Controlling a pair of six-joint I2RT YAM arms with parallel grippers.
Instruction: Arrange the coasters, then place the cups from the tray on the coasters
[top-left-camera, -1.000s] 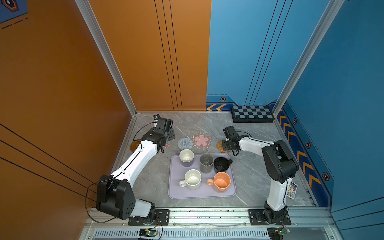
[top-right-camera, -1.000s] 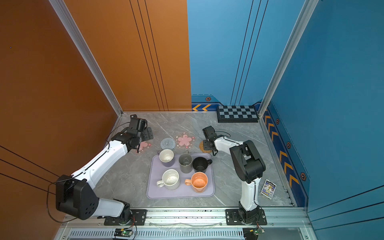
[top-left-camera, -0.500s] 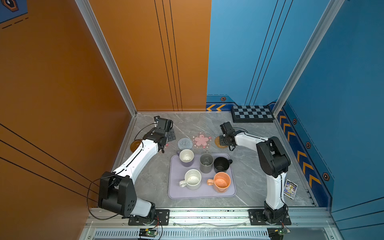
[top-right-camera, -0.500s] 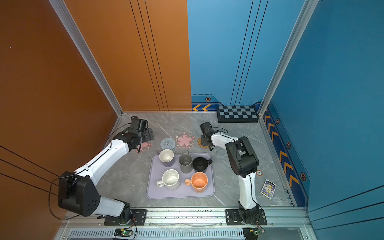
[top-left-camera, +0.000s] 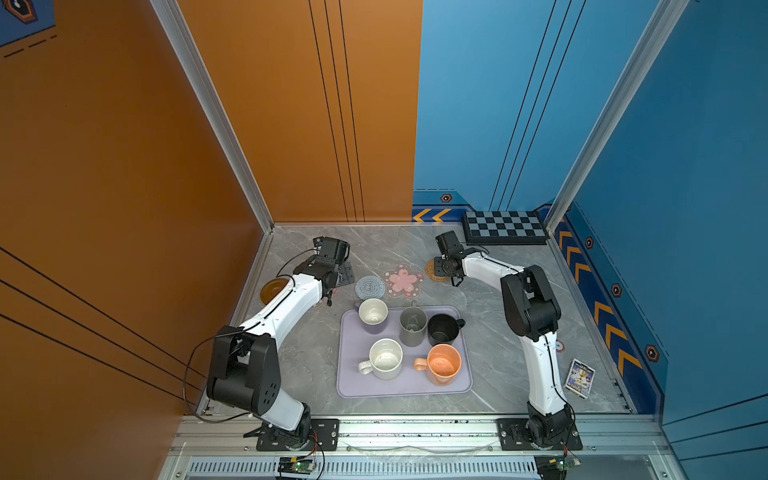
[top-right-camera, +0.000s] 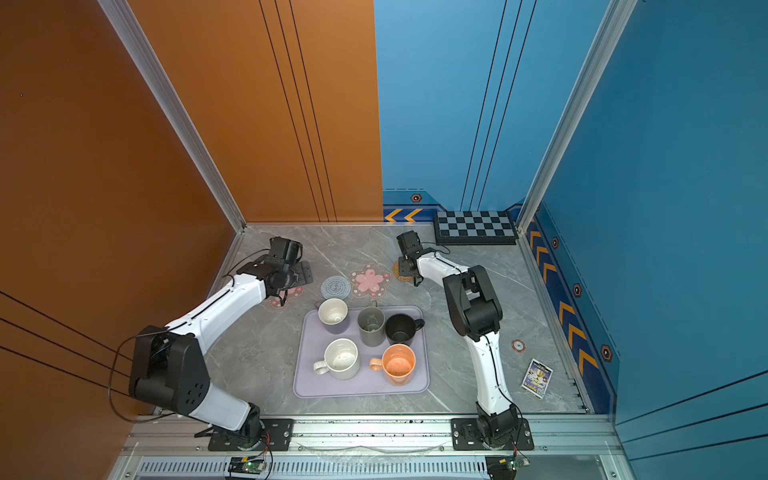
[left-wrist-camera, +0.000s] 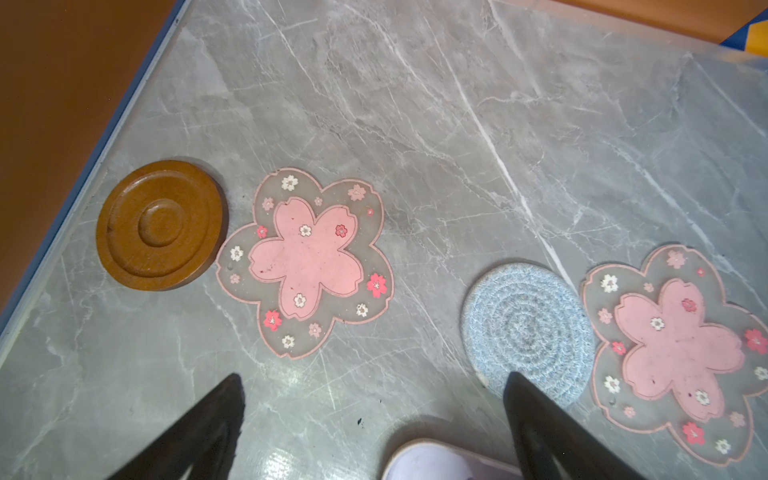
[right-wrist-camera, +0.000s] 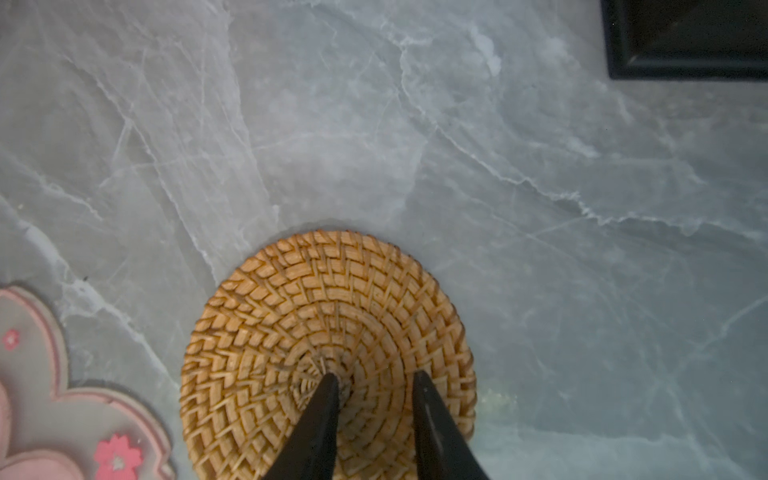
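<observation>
Left claw (left-wrist-camera: 374, 376) gapes wide, empty, over the table (left-wrist-camera: 457, 145); right claw (right-wrist-camera: 374, 374), jaws barely apart, tips on the rattan coaster (right-wrist-camera: 324, 299) at 1 o'clock. Five cups (top-left-camera: 386, 359) stand in the tray (top-left-camera: 353, 386) at 6; four coasters (left-wrist-camera: 307, 262) line 10 to 12.

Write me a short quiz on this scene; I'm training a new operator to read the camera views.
1. True or false: the orange cup stands on the tray.
2. Which coaster lies under the right gripper? A a square cork one; B the tan rattan round; C a black rubber one.
3. How many coasters show in the left wrist view?
Key: 1 true; 2 B; 3 four.
</observation>
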